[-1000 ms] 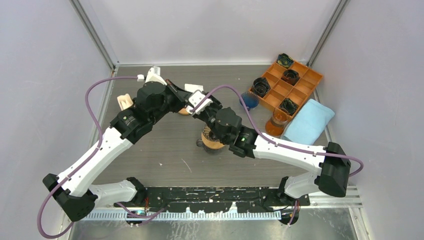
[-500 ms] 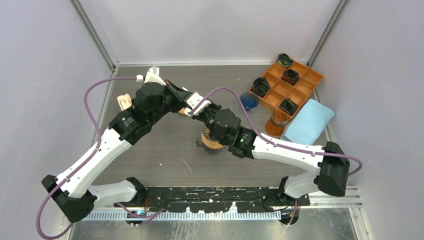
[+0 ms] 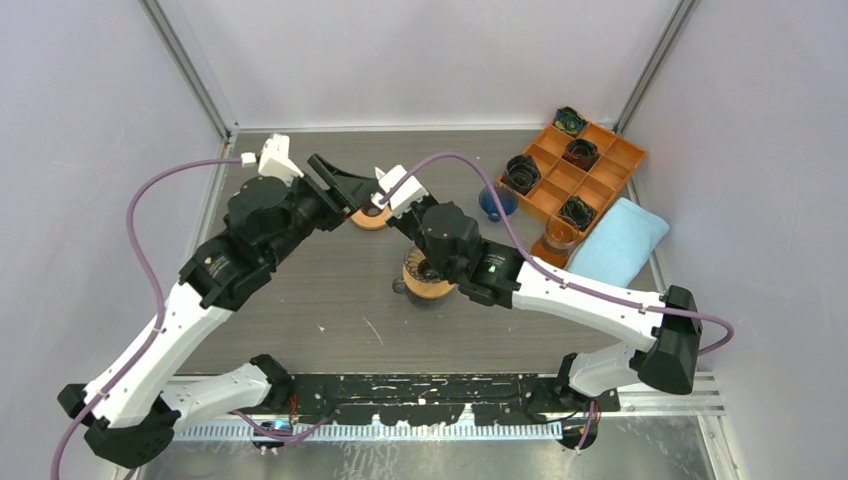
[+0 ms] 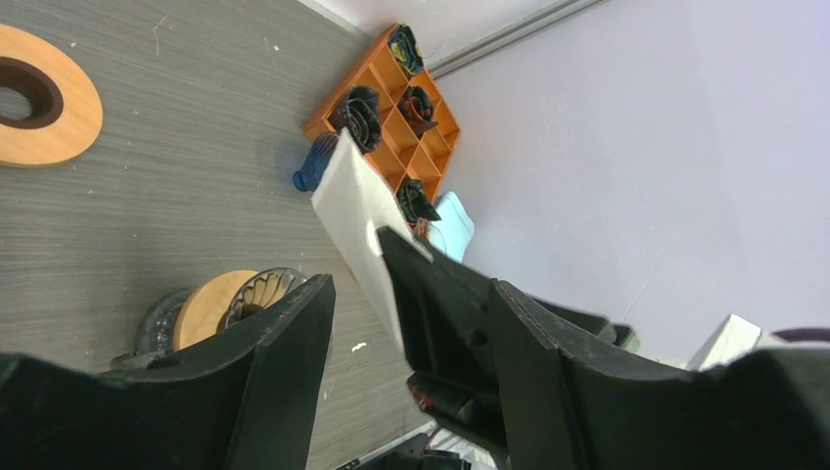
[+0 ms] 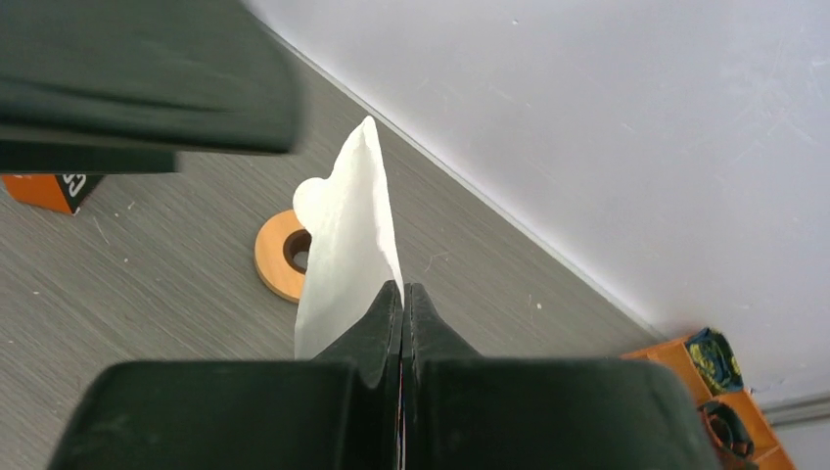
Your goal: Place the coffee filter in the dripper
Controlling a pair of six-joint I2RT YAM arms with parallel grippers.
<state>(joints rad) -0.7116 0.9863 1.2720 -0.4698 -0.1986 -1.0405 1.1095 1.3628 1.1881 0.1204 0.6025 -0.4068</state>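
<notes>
The white paper coffee filter [image 5: 347, 245] hangs above the table, pinched at its lower edge by my right gripper [image 5: 402, 294], which is shut on it. My left gripper [image 4: 409, 294] is open, its two black fingers standing either side of the right gripper's tip and the filter [image 4: 357, 211] without touching the paper. The dripper [image 3: 425, 278], dark ribbed glass with a wooden collar, sits on the table below and nearer than both grippers, partly covered by the right arm. In the left wrist view the dripper [image 4: 225, 304] shows behind the left finger.
A flat wooden ring [image 3: 370, 217] lies on the table under the grippers. An orange compartment tray [image 3: 575, 170] holding dark cups stands at the back right. A blue cup [image 3: 498, 200], an amber glass [image 3: 555, 245] and a folded light blue cloth [image 3: 618, 242] lie beside it.
The right gripper closed on the filter. The left gripper then opened, let the filter go and drew back to the left, with its arm swinging left.
</notes>
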